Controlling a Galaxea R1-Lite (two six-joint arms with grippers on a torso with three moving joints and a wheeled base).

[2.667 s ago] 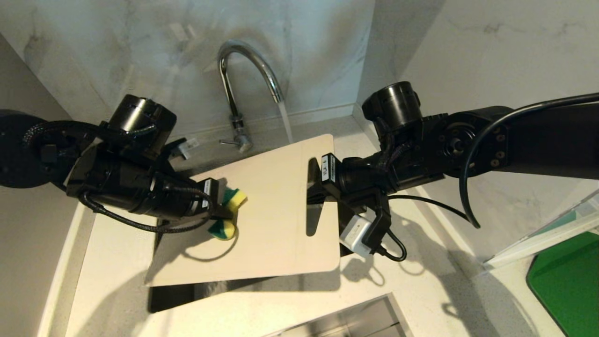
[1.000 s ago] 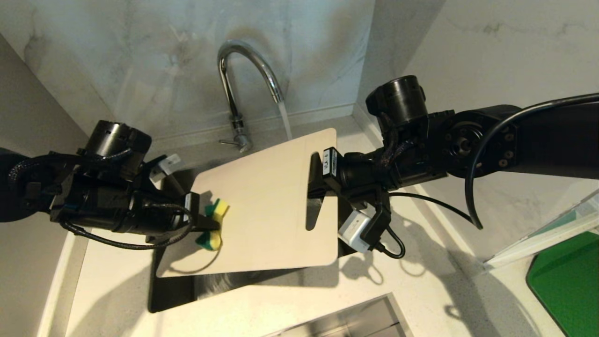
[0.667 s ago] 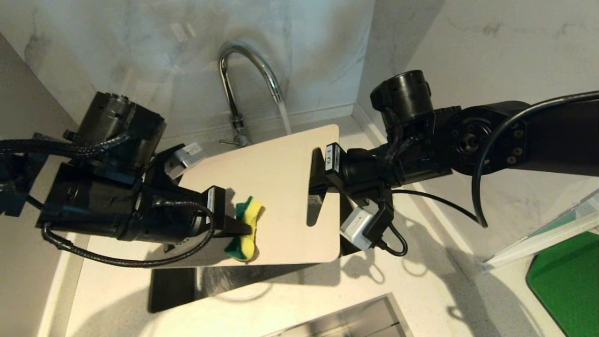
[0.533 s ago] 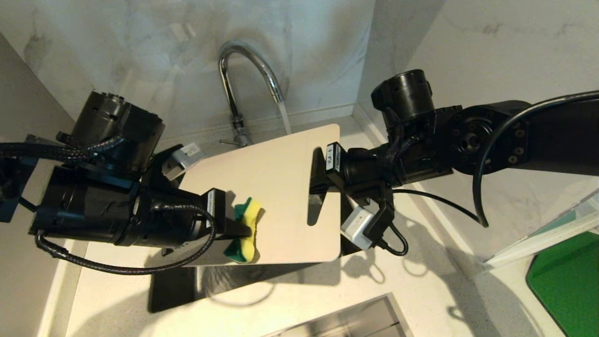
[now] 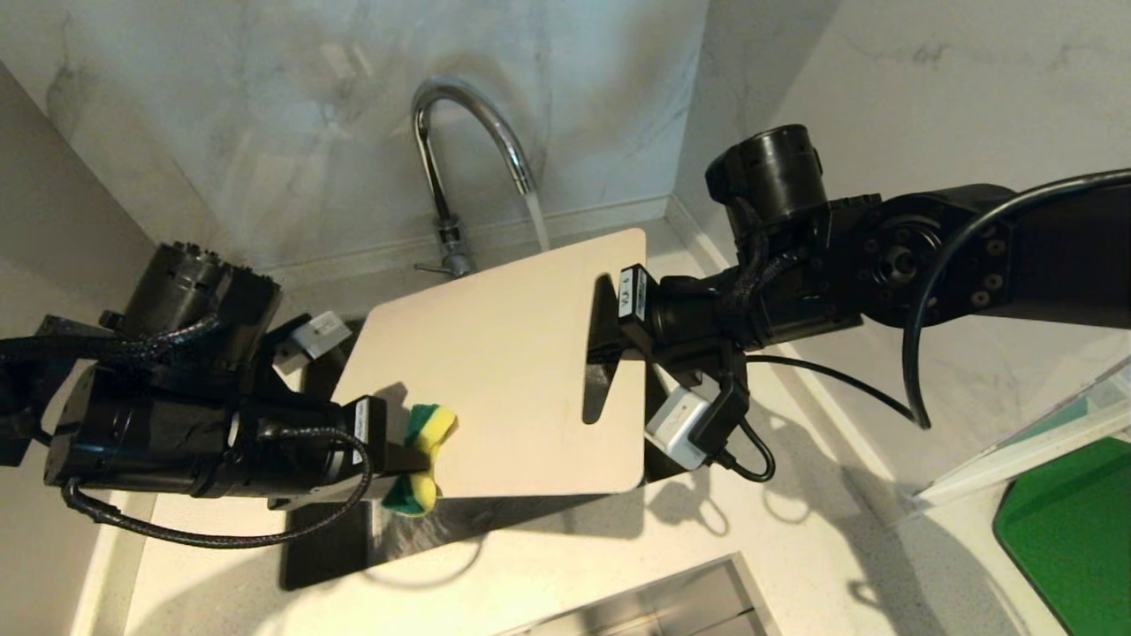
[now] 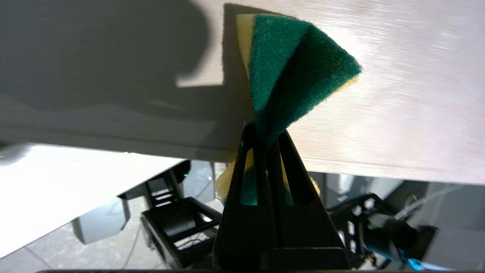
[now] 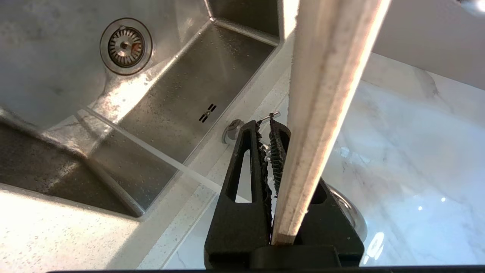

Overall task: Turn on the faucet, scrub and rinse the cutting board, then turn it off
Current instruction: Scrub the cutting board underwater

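While the cutting board (image 5: 512, 371) is clamped at its slotted end by the right gripper (image 5: 610, 340), its long axis is run leftward. The sponge (image 5: 422, 459) is pinched in the left gripper (image 5: 408, 459) at the board's near left corner.

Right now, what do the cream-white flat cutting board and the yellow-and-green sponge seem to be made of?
The cream-white flat cutting board looks like matte plastic, though its speckled, layered edge in the right wrist view leaves that open. The yellow-and-green sponge looks like soft yellow foam with a fuzzy green scouring layer, pinched into a fold.
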